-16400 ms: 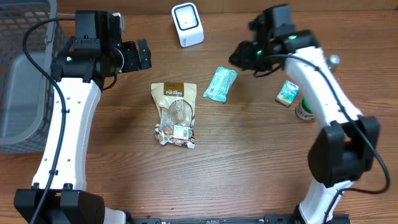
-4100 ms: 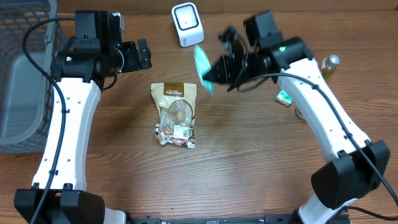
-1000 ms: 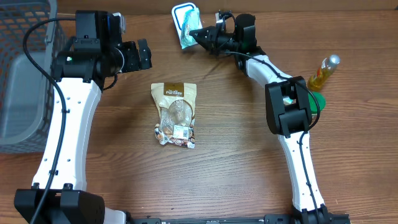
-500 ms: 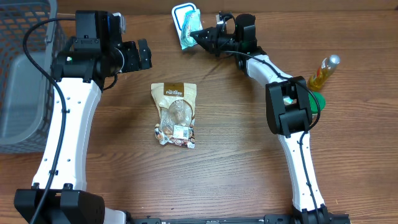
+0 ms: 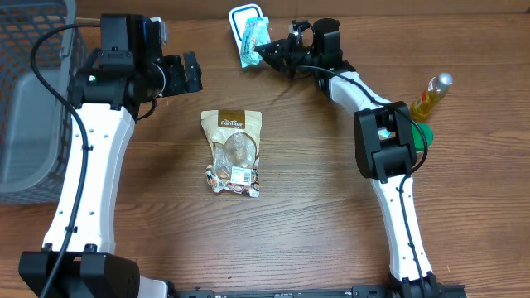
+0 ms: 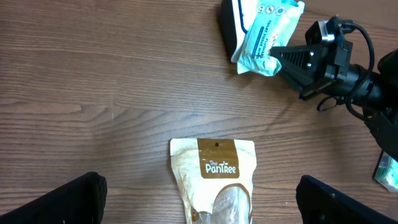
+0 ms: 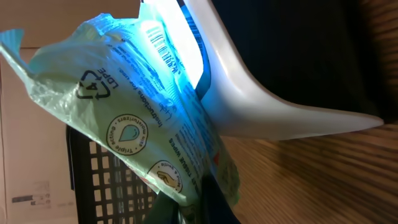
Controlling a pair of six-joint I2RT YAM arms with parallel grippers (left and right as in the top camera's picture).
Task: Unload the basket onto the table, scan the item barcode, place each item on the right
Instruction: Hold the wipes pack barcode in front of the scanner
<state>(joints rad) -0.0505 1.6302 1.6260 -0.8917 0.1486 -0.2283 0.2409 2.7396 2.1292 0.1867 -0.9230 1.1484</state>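
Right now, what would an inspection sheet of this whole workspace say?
Surface: wooden table, no spills seen.
Job's things: teal packet held against the white scanner, barcode side lit.
Clutter: brown snack pouch lying flat mid-table; yellow bottle standing at the right.
Grippers: right gripper shut on the teal packet; left gripper open, empty.
Cables: black cables run along both arms, none seen snagged.
Surroundings: grey basket at the left edge.

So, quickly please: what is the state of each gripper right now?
Left gripper: open, holding nothing.
Right gripper: shut on the teal packet.
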